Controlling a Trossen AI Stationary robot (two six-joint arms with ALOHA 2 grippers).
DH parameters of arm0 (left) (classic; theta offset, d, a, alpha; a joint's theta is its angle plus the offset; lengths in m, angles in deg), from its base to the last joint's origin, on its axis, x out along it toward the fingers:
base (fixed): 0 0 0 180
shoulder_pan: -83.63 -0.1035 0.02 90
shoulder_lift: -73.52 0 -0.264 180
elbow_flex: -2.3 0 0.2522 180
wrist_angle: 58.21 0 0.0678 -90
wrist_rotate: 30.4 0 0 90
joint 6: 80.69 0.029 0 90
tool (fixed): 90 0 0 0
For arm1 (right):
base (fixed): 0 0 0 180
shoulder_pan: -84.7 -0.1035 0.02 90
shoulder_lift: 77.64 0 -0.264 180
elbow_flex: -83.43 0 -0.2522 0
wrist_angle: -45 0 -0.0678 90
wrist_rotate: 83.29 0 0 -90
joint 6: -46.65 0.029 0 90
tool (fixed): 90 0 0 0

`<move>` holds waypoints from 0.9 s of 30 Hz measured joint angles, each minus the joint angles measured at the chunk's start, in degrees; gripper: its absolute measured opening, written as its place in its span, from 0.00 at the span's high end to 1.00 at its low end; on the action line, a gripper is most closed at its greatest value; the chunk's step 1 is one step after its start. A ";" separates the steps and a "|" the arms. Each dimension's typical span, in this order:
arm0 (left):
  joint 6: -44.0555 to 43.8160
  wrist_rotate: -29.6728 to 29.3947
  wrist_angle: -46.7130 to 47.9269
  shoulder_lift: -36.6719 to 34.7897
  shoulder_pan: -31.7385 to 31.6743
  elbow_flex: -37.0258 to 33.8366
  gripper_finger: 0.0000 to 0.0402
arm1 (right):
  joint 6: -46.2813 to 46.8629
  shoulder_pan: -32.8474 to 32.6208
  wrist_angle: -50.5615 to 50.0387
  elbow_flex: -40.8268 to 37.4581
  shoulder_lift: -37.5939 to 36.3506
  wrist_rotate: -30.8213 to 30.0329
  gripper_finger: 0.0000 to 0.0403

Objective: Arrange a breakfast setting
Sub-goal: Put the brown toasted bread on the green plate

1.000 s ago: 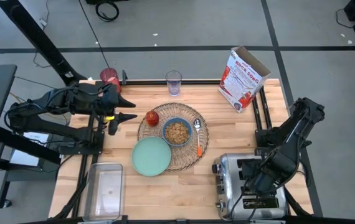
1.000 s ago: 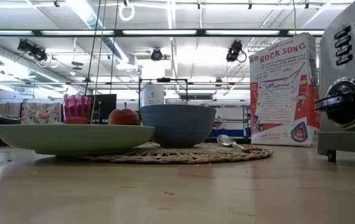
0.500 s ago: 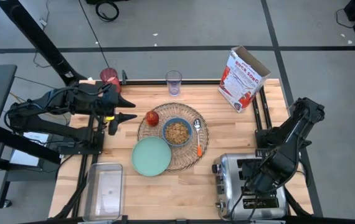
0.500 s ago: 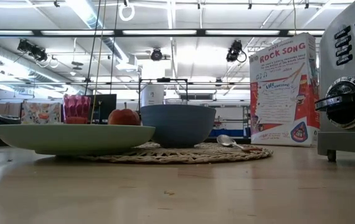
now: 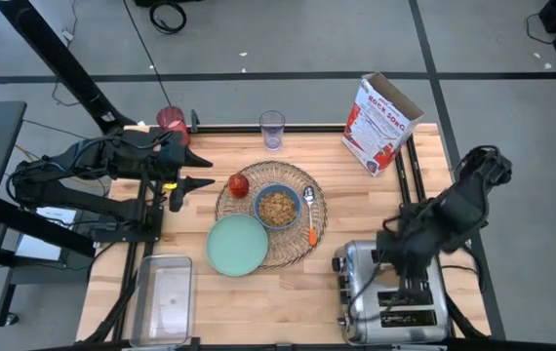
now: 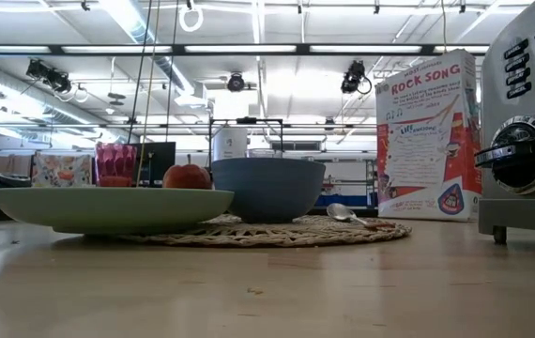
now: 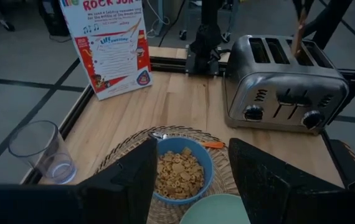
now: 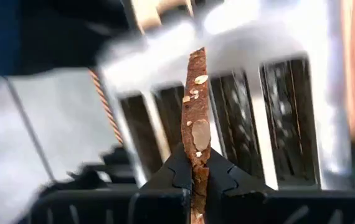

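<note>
The thin, crumbly toast slice [image 8: 194, 124] was held by its top edge in the right gripper [image 8: 194, 176] jaws, just above the toaster [image 5: 395, 292].

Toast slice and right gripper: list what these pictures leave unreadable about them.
- High view: the right gripper is a dark blur above the toaster; the arm covers part of the toast.
- Right wrist view: the toast slice shows edge-on only between the fingers, so its faces are unseen; the slots behind are blurred.
- Left wrist view: the toast appears as a thin sliver, cut by the top edge.
- Low view: the toaster is cut by the right edge; toast and gripper are out of frame.
</note>
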 joint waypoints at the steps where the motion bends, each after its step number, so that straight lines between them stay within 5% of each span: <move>1: -0.19 0.01 0.00 0.00 0.01 0.00 0.49 | -0.02 0.96 0.13 1.71 0.00 -0.31 0.97; 5: -0.36 0.02 2.07 0.04 -0.02 1.85 0.49 | -3.18 4.78 1.52 5.99 0.00 -3.82 0.97; 12: -3.09 0.80 6.51 -0.40 0.00 7.54 0.49 | -23.80 11.58 20.58 1.64 1.02 -20.33 0.96; 19: -10.54 6.52 13.85 -2.64 0.03 8.72 0.49 | -44.83 18.84 37.67 -7.93 7.41 -26.03 0.98; 27: -19.35 9.78 19.86 -4.84 0.01 8.72 0.49 | -79.83 24.07 52.38 -7.83 20.67 -28.09 0.98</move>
